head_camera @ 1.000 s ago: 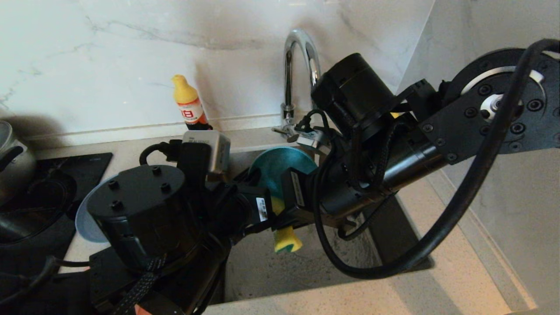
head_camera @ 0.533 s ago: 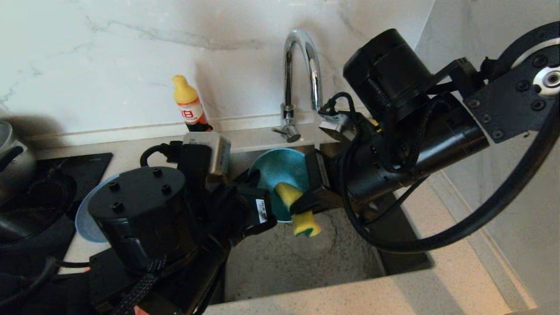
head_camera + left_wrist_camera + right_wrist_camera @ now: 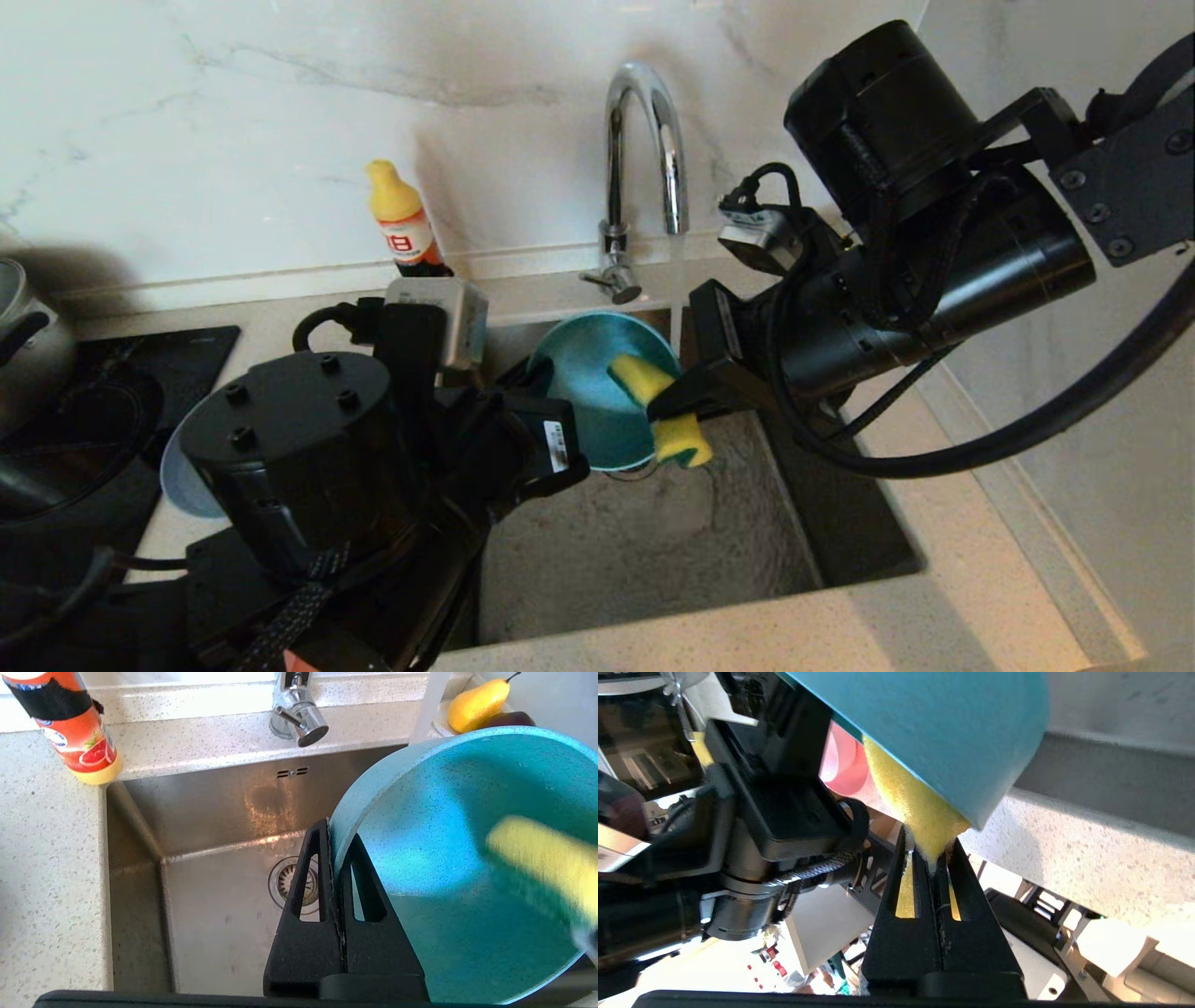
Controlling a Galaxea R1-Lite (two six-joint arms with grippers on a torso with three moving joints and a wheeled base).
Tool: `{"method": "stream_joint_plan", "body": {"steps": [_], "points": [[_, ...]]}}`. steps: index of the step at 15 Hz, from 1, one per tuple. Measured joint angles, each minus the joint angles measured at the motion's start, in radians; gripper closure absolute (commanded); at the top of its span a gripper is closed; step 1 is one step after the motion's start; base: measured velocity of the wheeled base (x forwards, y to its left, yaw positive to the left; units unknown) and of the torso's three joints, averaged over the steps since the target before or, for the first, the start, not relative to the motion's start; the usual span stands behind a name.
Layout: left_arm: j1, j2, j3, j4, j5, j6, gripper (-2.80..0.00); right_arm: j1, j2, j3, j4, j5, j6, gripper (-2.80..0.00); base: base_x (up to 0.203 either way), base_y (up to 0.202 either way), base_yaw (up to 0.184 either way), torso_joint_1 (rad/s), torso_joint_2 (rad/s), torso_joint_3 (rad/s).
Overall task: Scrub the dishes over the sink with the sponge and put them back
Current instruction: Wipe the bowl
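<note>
Slippage is your risk: left gripper (image 3: 337,858) pinches only the rim of the teal round plastic bowl (image 3: 434,858) above the square steel sink (image 3: 224,812), right gripper (image 3: 930,851) clamps the bent yellow foam sponge (image 3: 665,411) against its inside; press hard and it twists free.

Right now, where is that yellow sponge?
The sponge sits mid-picture in the head view, pinched in the right gripper and pressed inside the teal bowl, which the left gripper holds tilted over the sink.
</note>
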Motion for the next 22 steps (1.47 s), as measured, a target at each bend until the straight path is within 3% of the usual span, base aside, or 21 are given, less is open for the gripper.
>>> {"method": "stream_joint_plan", "body": {"steps": [8,22], "points": [[-0.001,-0.006,0.036,-0.006,0.0,0.004,0.0,0.008,-0.014,-0.001,-0.07,0.006,-0.045,0.0,0.0,0.0,0.0,0.0,0.0,0.0],[-0.001,-0.021,0.015,-0.006,-0.002,0.006,0.0,0.046,0.03,0.055,-0.075,0.011,-0.041,0.0,0.0,0.0,0.0,0.0,0.0,0.0]]}}
